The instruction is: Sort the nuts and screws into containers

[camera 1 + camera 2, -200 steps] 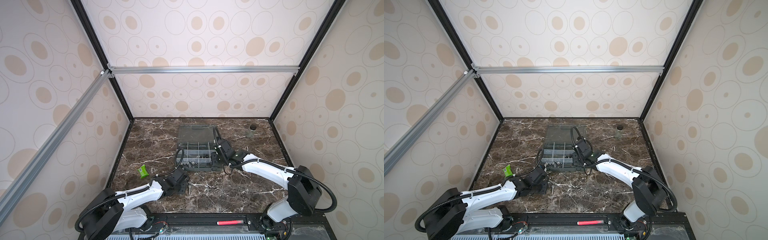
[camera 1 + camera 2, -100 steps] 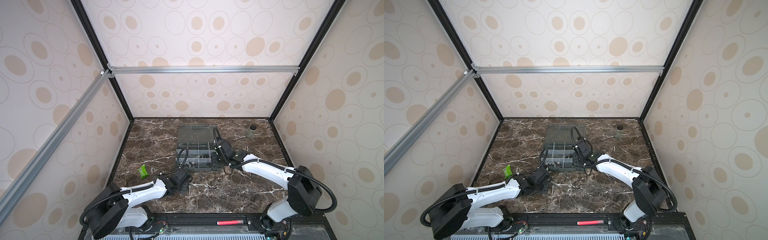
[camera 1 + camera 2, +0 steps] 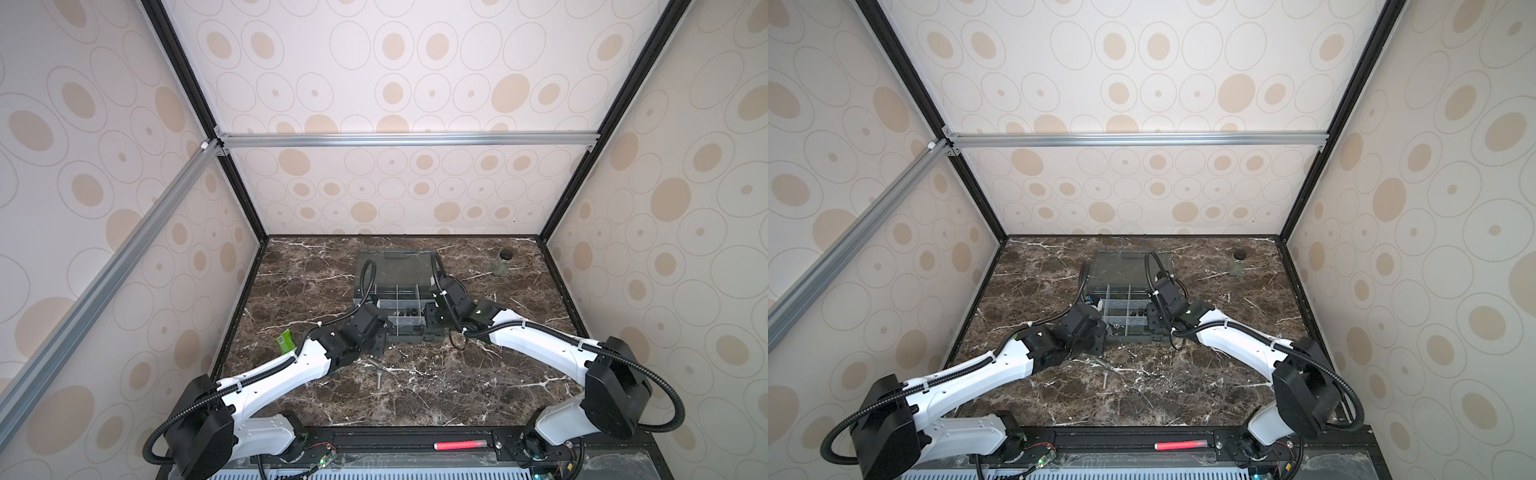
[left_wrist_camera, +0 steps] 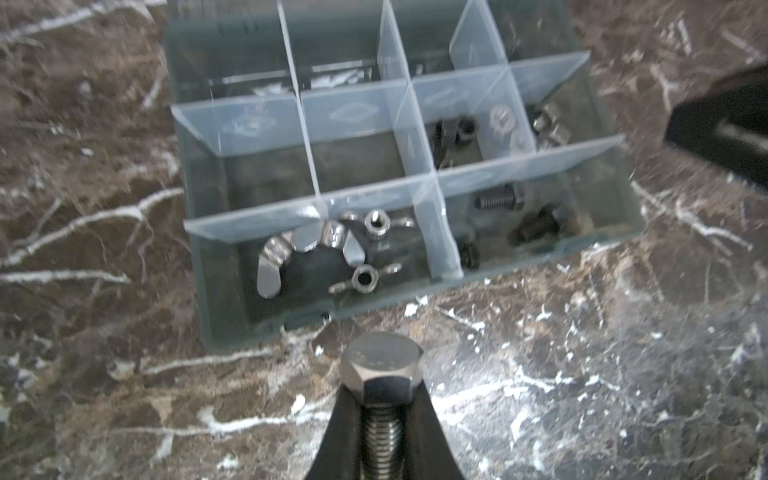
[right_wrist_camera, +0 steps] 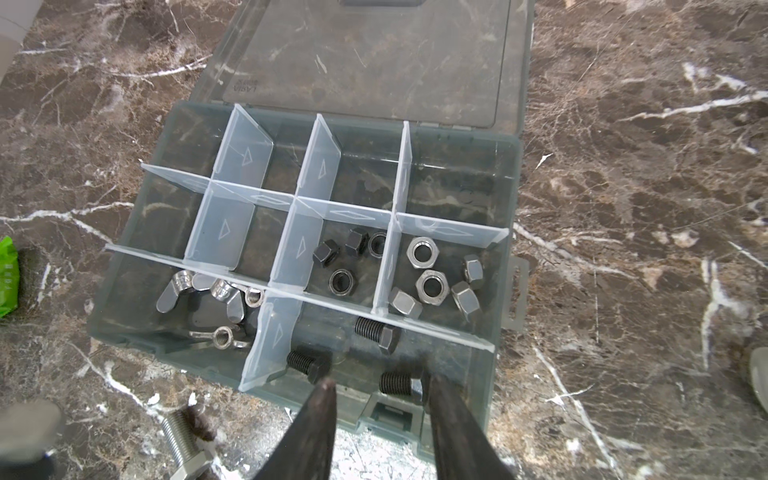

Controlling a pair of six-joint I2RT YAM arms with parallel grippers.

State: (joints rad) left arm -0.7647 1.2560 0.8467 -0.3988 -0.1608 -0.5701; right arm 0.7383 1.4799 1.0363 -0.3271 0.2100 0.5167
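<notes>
Left gripper [image 4: 381,401]: clamped on silver hex bolt [image 4: 381,368], threads just under head, above marble just short of organizer box [image 4: 216,291]. Likely rigid, dense, slick; best held on threads. Right gripper [image 5: 379,382]: part-open, empty, over box's near edge.

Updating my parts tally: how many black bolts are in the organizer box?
3 black bolts, all in the organizer box compartment nearest the right gripper: one by the rear divider, one beside the side divider, one at the front wall. The gripper may hide more.
</notes>
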